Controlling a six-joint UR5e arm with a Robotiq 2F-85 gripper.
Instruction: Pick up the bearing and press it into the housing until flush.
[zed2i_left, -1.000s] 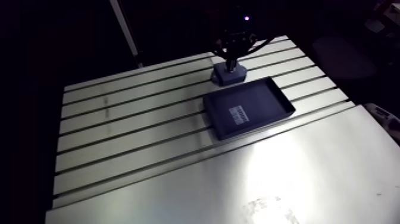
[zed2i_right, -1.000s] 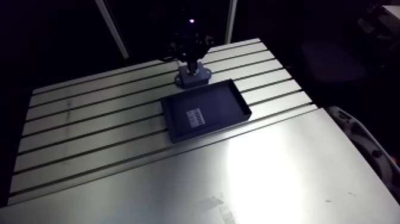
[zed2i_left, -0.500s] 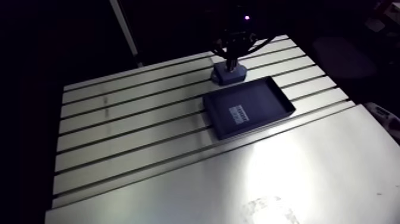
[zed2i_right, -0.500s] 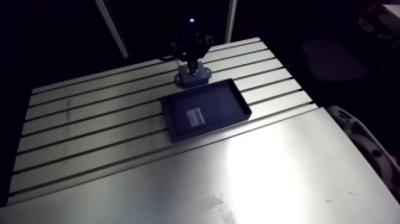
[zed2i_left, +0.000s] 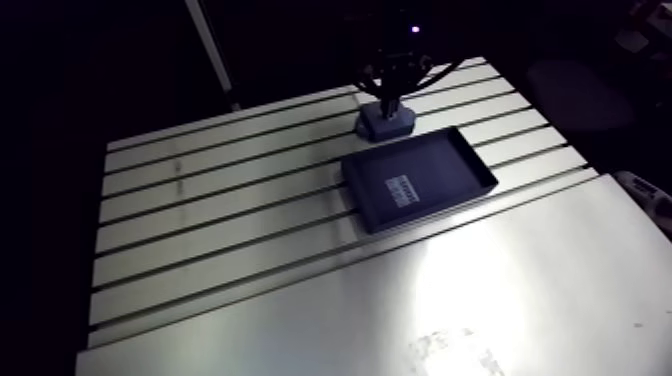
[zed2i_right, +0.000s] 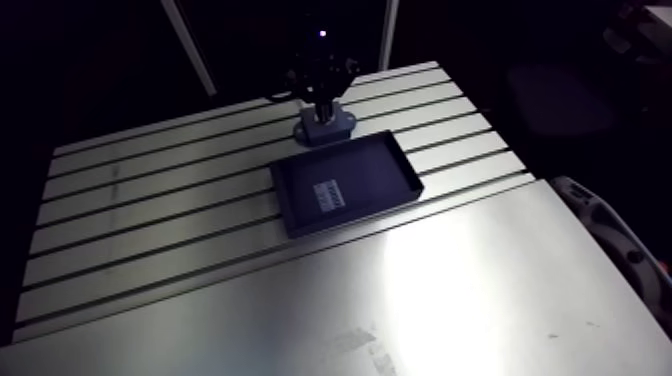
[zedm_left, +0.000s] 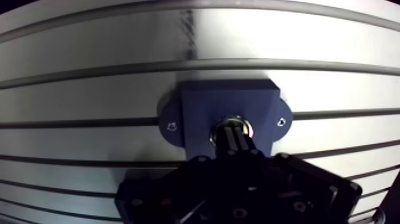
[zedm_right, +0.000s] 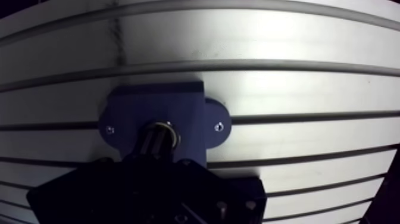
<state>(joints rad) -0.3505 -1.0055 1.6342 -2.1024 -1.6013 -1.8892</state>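
A dark blue housing (zedm_left: 205, 110) with two mounting ears lies flat on the slotted table (zedm_left: 89, 77). A metal bearing (zedm_left: 215, 132) sits in its central bore, and only its shiny rim shows. My gripper (zedm_left: 233, 132) stands straight over it, fingers shut together with their tips down on the bearing. In the arm view the gripper (zed2i_left: 392, 98) comes down onto the housing (zed2i_left: 385, 122) at the table's far side.
A shallow dark tray (zed2i_left: 478, 172) with a small white label (zed2i_left: 401, 190) lies just in front of the housing. A smooth metal plate (zed2i_left: 450, 290) covers the near part of the table.
The gripper stays on the housing. The arm view has shifted very slightly, and nothing on the table has moved.
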